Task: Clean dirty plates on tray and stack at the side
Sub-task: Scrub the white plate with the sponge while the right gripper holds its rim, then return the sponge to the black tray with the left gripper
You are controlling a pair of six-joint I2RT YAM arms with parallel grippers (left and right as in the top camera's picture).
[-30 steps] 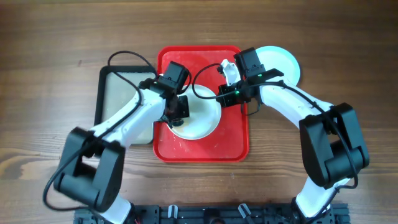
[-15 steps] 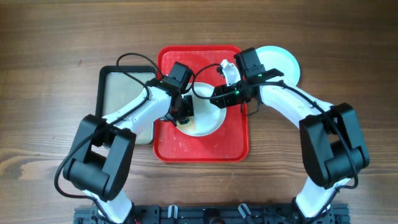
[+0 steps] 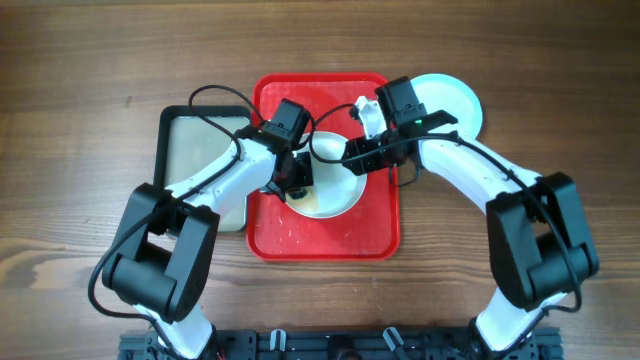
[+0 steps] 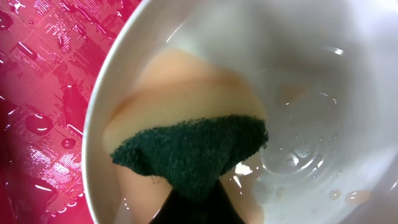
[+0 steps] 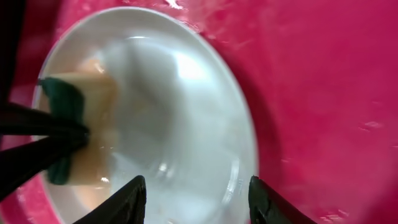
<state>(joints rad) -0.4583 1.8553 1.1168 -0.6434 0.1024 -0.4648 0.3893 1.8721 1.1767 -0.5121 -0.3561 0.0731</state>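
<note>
Scrubbing the white plate (image 3: pixel 325 180) on the tray (image 3: pixel 380 225), my left pincer (image 3: pixel 293 185) clamps the sponge (image 4: pixel 193 155), right pincer (image 5: pixel 196 196) spread empty; next, wipe across.

You see a glossy wet white plate (image 4: pixel 323 93), a fuzzy green-topped foam sponge (image 4: pixel 193 155), a shiny textured plastic tray (image 4: pixel 37 81), and a matt wood counter (image 3: pixel 80 60)
</note>
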